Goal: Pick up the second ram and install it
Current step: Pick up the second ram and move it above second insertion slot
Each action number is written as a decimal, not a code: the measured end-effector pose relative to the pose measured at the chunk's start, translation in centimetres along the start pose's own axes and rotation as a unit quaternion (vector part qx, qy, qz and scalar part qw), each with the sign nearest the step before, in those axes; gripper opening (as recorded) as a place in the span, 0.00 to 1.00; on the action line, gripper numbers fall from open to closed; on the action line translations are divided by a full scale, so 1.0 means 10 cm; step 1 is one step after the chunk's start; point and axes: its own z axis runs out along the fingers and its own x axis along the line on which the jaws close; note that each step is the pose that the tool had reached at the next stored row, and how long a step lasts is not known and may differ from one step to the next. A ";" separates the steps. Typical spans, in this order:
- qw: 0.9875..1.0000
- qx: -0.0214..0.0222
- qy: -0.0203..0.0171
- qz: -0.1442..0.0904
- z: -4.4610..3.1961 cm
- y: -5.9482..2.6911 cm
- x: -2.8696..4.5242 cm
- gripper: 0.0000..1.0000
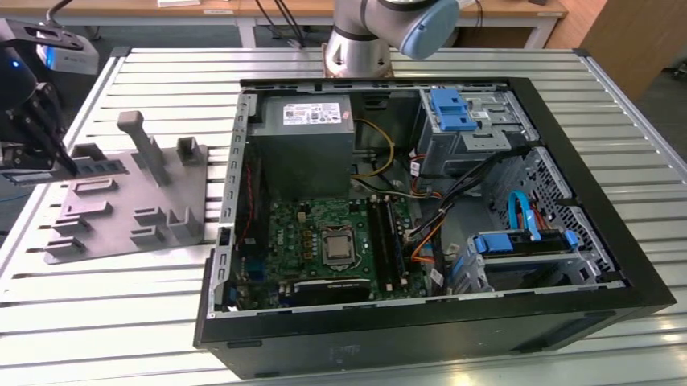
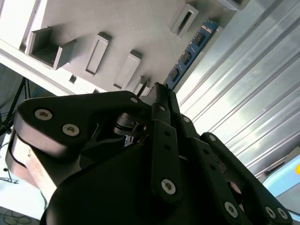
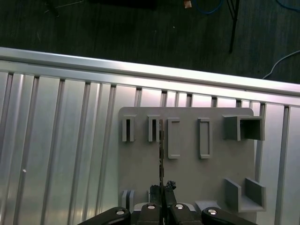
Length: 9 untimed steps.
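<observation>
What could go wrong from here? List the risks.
1. The gripper pinches the second ram, apparently near its middle, so the free ends may tilt or slip.
2. The gray holder tray has upright blocks close by, and the stick could catch on them.
3. Loose cables lie beside the motherboard slots and might snag it.

Second ram (image 2: 190, 49) in tool (image 3: 162, 188), over holder plate (image 1: 118, 205) at the exterior view's left — computer case (image 1: 429, 326) to its right

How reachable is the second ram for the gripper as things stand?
Probably yes: the gripper is right at the second ram by the gray holder tray, its fingers apparently closed on the stick's middle, nothing in between.
</observation>
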 end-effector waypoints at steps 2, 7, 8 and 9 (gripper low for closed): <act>1.000 0.000 0.000 0.000 -0.020 0.001 -0.001 0.14; 1.000 0.000 0.000 0.000 -0.068 0.002 -0.003 0.14; 1.000 0.000 0.000 0.000 -0.078 0.002 -0.003 0.14; 1.000 0.000 0.000 0.000 -0.087 0.003 -0.003 0.14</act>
